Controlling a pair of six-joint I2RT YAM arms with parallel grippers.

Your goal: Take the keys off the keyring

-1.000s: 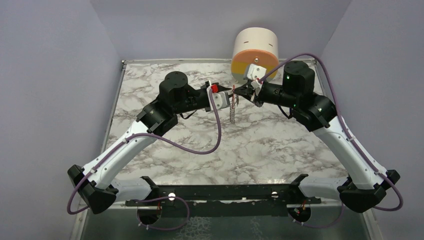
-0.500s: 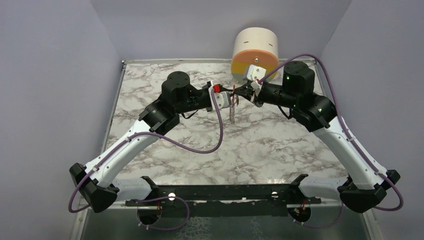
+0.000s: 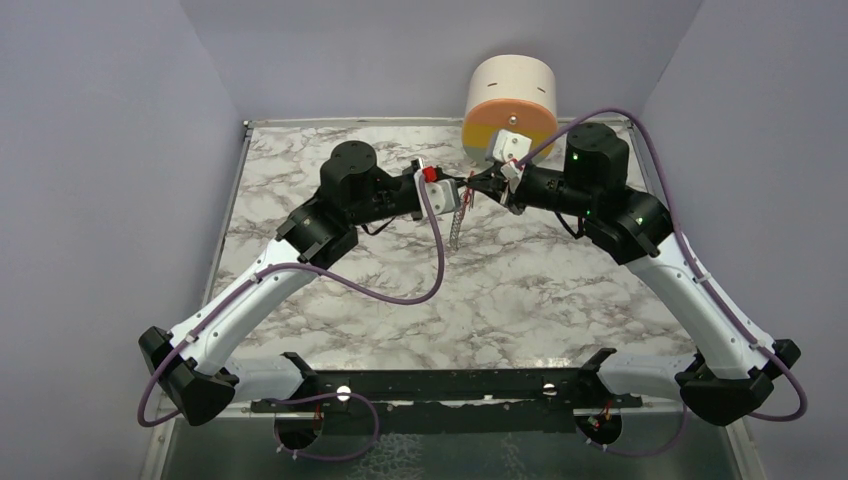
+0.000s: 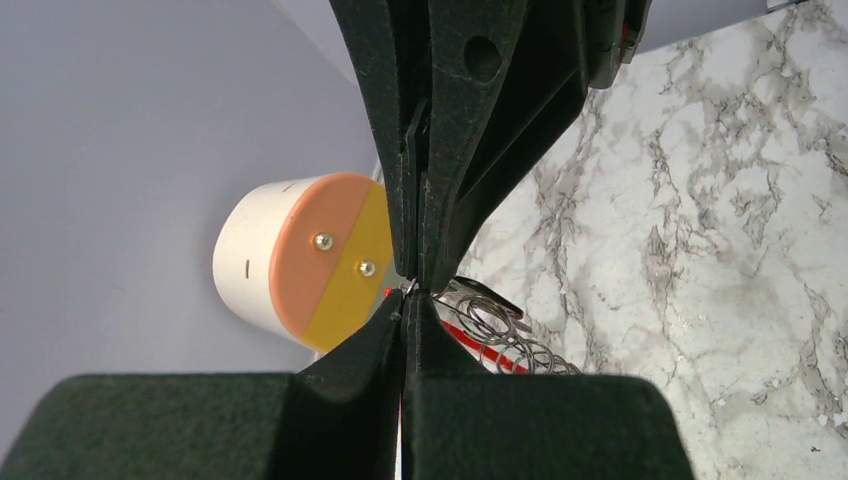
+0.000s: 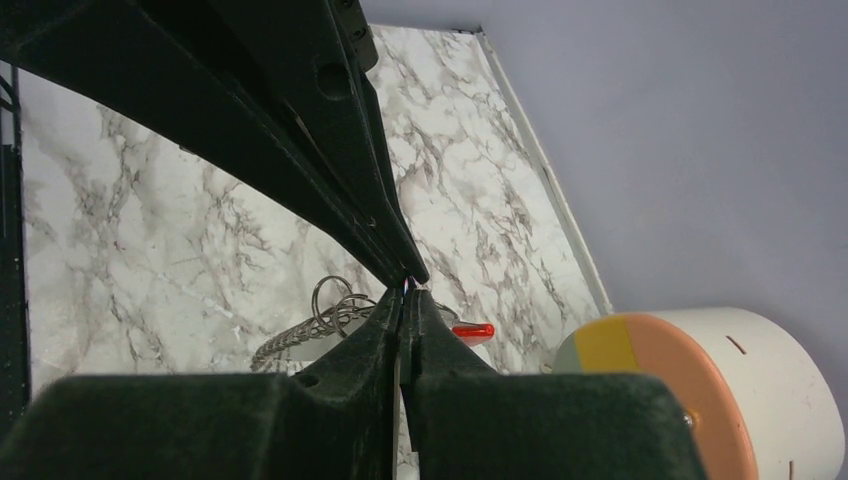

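Observation:
My left gripper (image 3: 456,189) and right gripper (image 3: 474,187) meet tip to tip above the back of the marble table (image 3: 560,290), both shut. The bunch of keys hangs from that point. Its silvery chain-like strip (image 3: 456,225) dangles below, and the red piece (image 3: 467,199) sits just under the tips. In the left wrist view my left gripper (image 4: 410,303) pinches a thin metal bit against the right gripper's fingers (image 4: 440,150), with the strip's rings (image 4: 510,340), the red piece (image 4: 480,345) and a thin dark keyring loop (image 4: 484,292) beside them. The right wrist view shows my right gripper (image 5: 405,300), the rings (image 5: 330,297) and the red piece (image 5: 472,329). Which part each gripper holds is hidden.
A white cylinder with an orange and yellow face (image 3: 510,105) stands at the back edge, just behind the right gripper. It also shows in the left wrist view (image 4: 300,260) and the right wrist view (image 5: 700,390). Lilac walls close in on three sides.
The hanging chain strip has swung a little to the left, its lower end now further left. Both grippers stay joined at the same spot, the left one now shut.

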